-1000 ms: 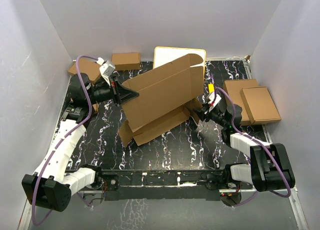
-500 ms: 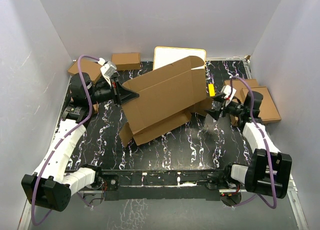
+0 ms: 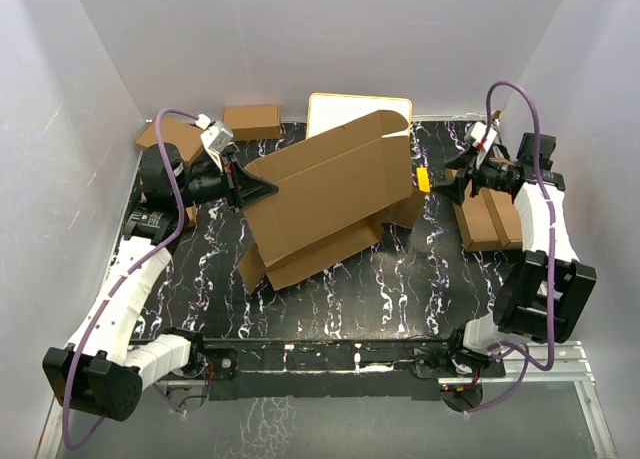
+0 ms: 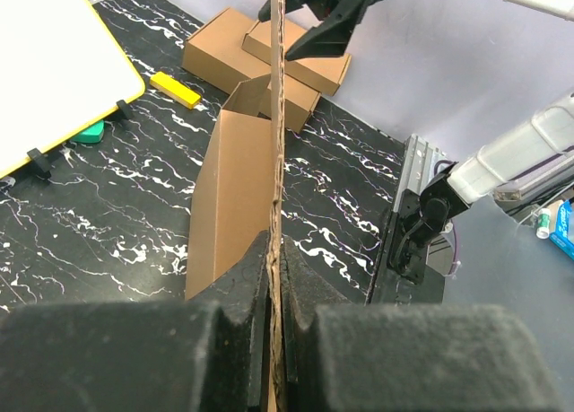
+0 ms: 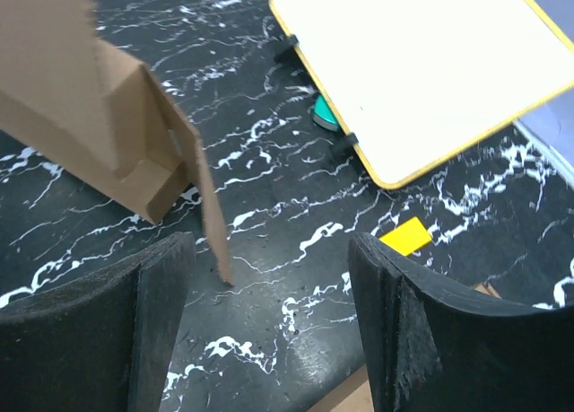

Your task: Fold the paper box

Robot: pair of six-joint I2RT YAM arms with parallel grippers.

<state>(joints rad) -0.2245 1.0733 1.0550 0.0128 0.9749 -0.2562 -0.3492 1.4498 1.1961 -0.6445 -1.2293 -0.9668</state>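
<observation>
Paper box: the paper box [image 3: 330, 194], a large plain brown die-cut cardboard sheet with flaps, stands half raised in the middle of the black white-veined marbled table [image 3: 350, 289]. Its broad panel tilts up toward the back, and its lower flaps rest on the table at the front left.

Left gripper: the black left gripper [image 3: 268, 189] sits at the sheet's left edge. The left wrist view shows its jaws closed tight on that edge [image 4: 273, 250] – the cardboard runs edge-on between them.

Right gripper: the black right gripper [image 3: 458, 175] hangs over the right side of the table, apart from the sheet. Its two fingers stand wide apart [image 5: 269, 246] with nothing between them; the table, the yellow block and the edge of a brown box show below.

Board: a white board with a yellow frame [image 3: 360, 109] lies at the back, and the sheet's upper right corner overlaps it in the top view. A small green piece [image 5: 325, 116] sits under its edge.

Yellow block: a small flat yellow block [image 3: 423, 179] lies on the table between the sheet and the right gripper.

Other boxes: small brown boxes, ready folded – two at the back left [image 3: 252, 121] and a stack at the right [image 3: 495, 217], just below the right gripper.
</observation>
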